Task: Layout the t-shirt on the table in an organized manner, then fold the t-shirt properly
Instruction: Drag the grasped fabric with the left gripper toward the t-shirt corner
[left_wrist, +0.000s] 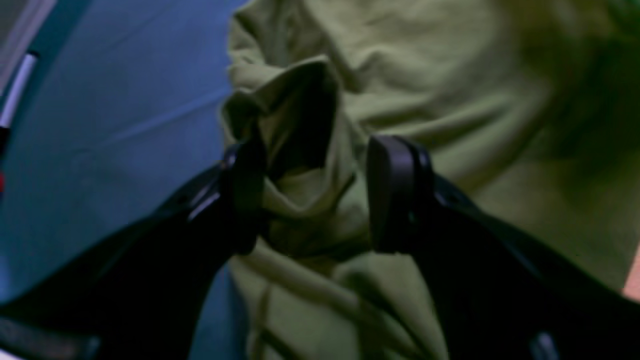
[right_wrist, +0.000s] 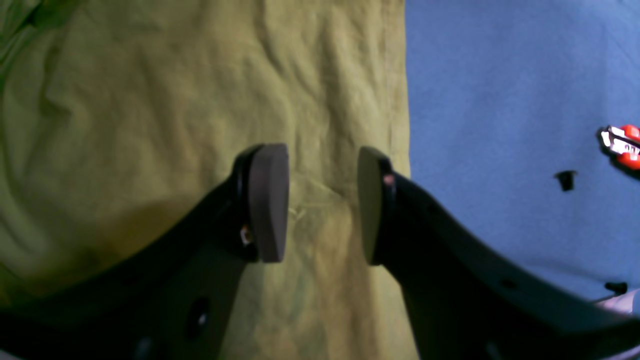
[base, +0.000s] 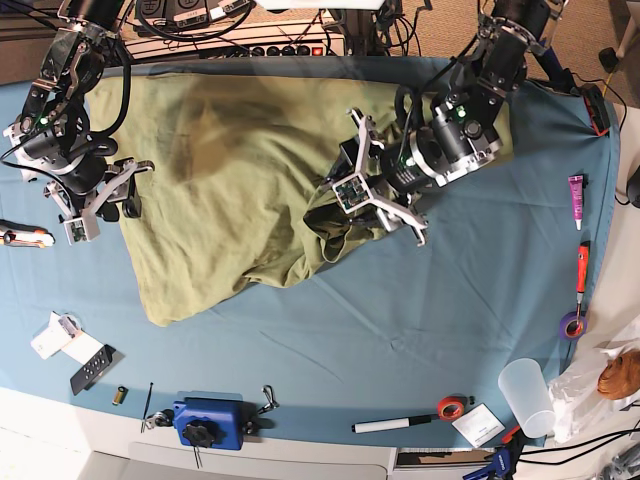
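Olive t-shirt (base: 240, 170) lies rumpled across the blue desk (base: 400, 330). Left tool (left_wrist: 315, 195) spread around a bunched fold; right tool (right_wrist: 322, 202) spread over the flat edge. Soft, limp cotton: pinch hems or corners.

The right gripper (right_wrist: 322, 202) hangs over the shirt (right_wrist: 200, 125) with its two dark pads (right_wrist: 270, 200) apart and nothing between them. The shirt's straight edge runs from 12 to 6 o'clock. The blue table (right_wrist: 500, 90) shows at 3 o'clock.
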